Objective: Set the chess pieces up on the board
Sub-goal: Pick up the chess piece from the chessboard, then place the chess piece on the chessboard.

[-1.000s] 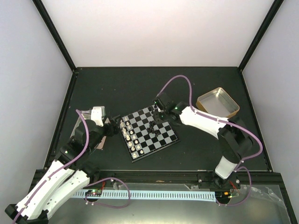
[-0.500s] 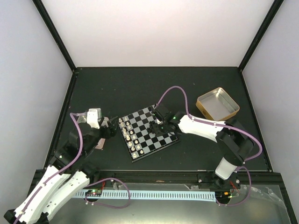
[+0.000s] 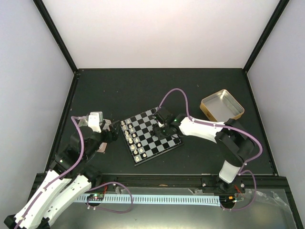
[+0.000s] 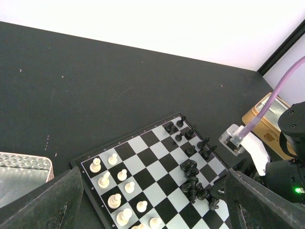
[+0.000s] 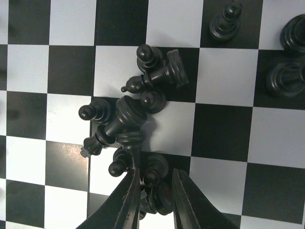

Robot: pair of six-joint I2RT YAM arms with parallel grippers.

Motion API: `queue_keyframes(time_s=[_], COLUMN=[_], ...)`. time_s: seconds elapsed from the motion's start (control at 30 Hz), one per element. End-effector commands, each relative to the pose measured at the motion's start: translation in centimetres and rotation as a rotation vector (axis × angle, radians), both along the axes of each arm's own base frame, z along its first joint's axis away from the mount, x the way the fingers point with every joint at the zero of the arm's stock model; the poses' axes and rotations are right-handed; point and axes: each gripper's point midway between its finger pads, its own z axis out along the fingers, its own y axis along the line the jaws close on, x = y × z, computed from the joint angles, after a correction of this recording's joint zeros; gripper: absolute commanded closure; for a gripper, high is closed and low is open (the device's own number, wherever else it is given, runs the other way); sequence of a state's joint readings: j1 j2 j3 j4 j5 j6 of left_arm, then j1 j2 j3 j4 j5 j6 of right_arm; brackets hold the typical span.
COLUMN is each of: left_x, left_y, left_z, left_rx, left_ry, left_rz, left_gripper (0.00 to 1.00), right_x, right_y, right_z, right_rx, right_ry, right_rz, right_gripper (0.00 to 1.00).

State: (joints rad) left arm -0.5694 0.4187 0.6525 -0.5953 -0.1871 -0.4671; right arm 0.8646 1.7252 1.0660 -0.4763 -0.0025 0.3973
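The board lies tilted at the table's middle. Cream-white chess pieces stand in two rows along its left side. Some black pieces stand upright along the far right edge. Other black pieces lie tumbled in a heap. My right gripper is down at the heap's near end. Its fingers stand narrowly apart around a small black pawn; the left finger touches it and a slit shows at the right finger. My left gripper hovers wide open beside the board's left edge, holding nothing.
A gold rectangular tin sits at the back right of the table. A silver tray lies left of the board, under my left arm. Black frame rails border the dark table.
My right gripper has shifted a little left and down onto the heap, and its jaws have narrowed around the pawn. The left arm has edged slightly left.
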Motion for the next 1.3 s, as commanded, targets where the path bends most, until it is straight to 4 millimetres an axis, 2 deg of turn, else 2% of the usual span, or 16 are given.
queue_keyframes(time_s=[0.0,0.23,0.3,0.5,0.63,0.7,0.87,1.0,1.27], left_x=[0.0,0.2,0.2,0.2,0.3,0.3,0.3,0.2,0.2], left_y=[0.3,0.1,0.1,0.1,0.1,0.1,0.3,0.3,0.3], left_z=[1.9,1.4,1.3,1.1,1.2,1.2,1.0,0.6,0.4], left_rx=[-0.019,-0.016,-0.017,-0.02,-0.016,-0.012,-0.003,-0.003,0.004], left_ry=[-0.032,-0.014,-0.01,-0.007,-0.011,-0.011,-0.007,-0.001,0.001], left_rz=[0.013,0.011,0.012,0.014,0.013,0.014,0.019,0.019,0.019], left_gripper=[0.17,0.17,0.17,0.17,0.17,0.17,0.17,0.17,0.16], right_x=[1.1,1.4,1.5,2.1,3.1,3.7,5.3,6.2,6.9], right_y=[1.1,1.2,1.0,1.1,0.8,0.4,-0.2,0.1,0.6], right_z=[0.5,0.2,0.5,2.8,4.8,5.2,4.6,3.9,2.5], right_rx=[0.011,-0.002,-0.004,0.034,0.058,0.044,-0.012,-0.028,-0.052], right_ry=[-0.04,-0.041,-0.05,-0.108,-0.182,-0.216,-0.25,-0.253,-0.235], right_rz=[0.011,0.009,0.004,-0.016,-0.052,-0.075,-0.117,-0.128,-0.139], right_gripper=[0.81,0.95,0.96,0.98,0.98,0.98,0.98,0.98,0.97])
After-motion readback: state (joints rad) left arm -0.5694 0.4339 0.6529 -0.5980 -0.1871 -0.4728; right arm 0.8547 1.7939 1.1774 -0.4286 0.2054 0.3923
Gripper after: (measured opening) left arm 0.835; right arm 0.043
